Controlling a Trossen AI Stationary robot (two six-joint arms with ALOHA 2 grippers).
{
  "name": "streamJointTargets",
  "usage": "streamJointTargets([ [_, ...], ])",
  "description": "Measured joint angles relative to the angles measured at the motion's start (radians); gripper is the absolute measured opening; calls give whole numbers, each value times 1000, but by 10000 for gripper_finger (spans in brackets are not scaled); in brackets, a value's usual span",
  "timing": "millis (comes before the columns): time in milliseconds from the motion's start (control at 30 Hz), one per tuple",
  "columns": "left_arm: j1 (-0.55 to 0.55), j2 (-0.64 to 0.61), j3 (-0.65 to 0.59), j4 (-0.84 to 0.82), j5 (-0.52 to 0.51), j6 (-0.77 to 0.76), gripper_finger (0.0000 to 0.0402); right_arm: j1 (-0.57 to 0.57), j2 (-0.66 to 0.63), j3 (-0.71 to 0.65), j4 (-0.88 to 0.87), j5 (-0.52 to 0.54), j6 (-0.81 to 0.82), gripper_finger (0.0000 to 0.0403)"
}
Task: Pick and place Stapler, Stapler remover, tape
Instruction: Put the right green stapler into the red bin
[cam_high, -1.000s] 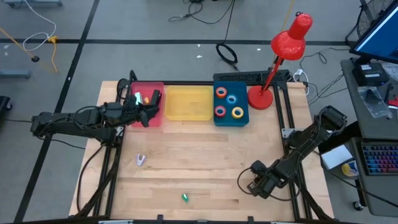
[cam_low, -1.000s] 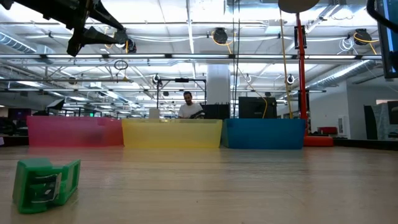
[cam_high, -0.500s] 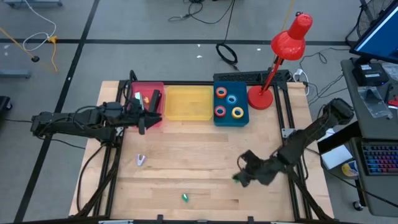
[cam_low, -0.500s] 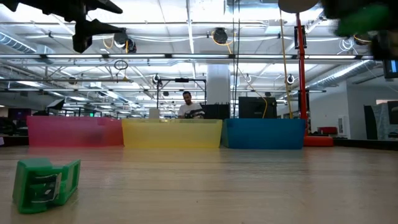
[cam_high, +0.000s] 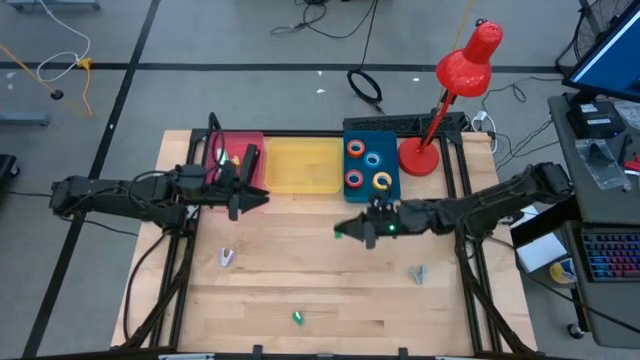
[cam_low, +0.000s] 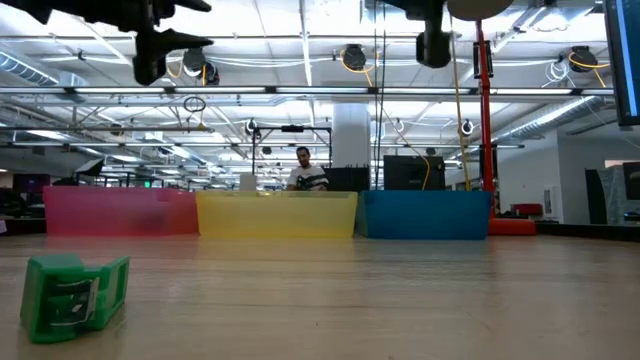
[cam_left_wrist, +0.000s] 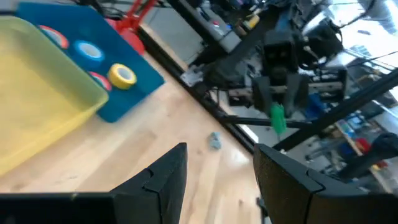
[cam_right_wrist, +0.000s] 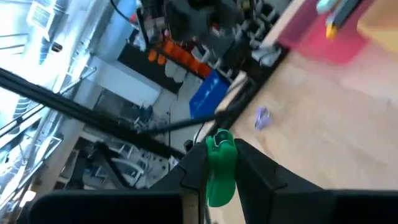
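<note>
- Four views were on hand. From above, the right pincer (cam_high: 366, 230) hung over the middle of the table (cam_high: 320, 290), just in front of the blue bin (cam_high: 371, 166), pinching a small green stapler remover (cam_high: 341, 232). The left pincer (cam_high: 250, 192) hovered at the front edge of the pink bin (cam_high: 232, 165), fingers spread and holding nothing. Four tape rolls (cam_high: 368, 166) lay in the blue bin at the back edge; the yellow bin (cam_high: 302, 165) between the two looked bare. Three more small pieces sat loose: a green one (cam_high: 297, 318) near the front edge, a pale lilac one (cam_high: 227, 258) toward the left, a grey one (cam_high: 418, 272) toward the right.
- At table height, the green piece (cam_low: 73, 295) loomed close: a folded plastic clip with a metal insert, judged light, stiff and a little slick, likely to skid if nudged sideways.
- Past the left wrist's parted fingers (cam_left_wrist: 163, 177), the far arm carried the green remover (cam_left_wrist: 277, 118) aloft, and the yellow tape roll (cam_left_wrist: 122, 75) showed in the blue bin.
- Past the right wrist, the fingers (cam_right_wrist: 196, 168) pressed on the remover (cam_right_wrist: 220, 165) from both flat sides. That seemed the right hold: across the narrow body, well up the piece, since a thing so small and smooth could twist out of a tip grip.
</note>
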Motion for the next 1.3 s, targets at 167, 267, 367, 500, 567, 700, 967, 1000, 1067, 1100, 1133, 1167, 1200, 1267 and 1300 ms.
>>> streamJointTargets([
  [167,-1,125,0,197,30,-4,184,-56,37,0,100,1,-73,51],
  [267,-1,210,0,330,36,-1,184,-79,77,0,177,2,-92,51],
  [367,1,288,0,425,59,-20,184,-96,118,0,240,2,-100,51],
  [500,9,387,0,501,116,-118,184,-117,160,1,348,0,-100,51],
  [567,10,430,0,528,142,-163,184,-127,174,1,387,1,-103,51],
  [700,10,506,0,610,154,-233,184,-142,181,1,392,1,-106,51],
  [967,-6,628,0,826,162,-292,184,-154,180,1,367,7,-121,51],
  [1000,-9,639,0,833,162,-293,184,-156,179,1,368,7,-121,51],
  [1067,-13,660,10,830,162,-293,184,-160,179,1,354,7,-121,51],
  [1100,-16,669,17,828,161,-293,184,-160,179,1,343,9,-121,51],
  [1133,-19,678,28,828,161,-292,184,-161,180,1,334,16,-121,51],
  [1167,-19,688,44,831,161,-286,184,-161,180,1,321,25,-121,51],
  [1200,-19,695,59,833,161,-278,184,-161,179,1,309,27,-120,51],
  [1267,-19,707,82,827,161,-250,184,-161,179,1,291,27,-117,51],
  [1300,-19,717,98,821,161,-236,184,-161,179,1,290,27,-116,51],
])
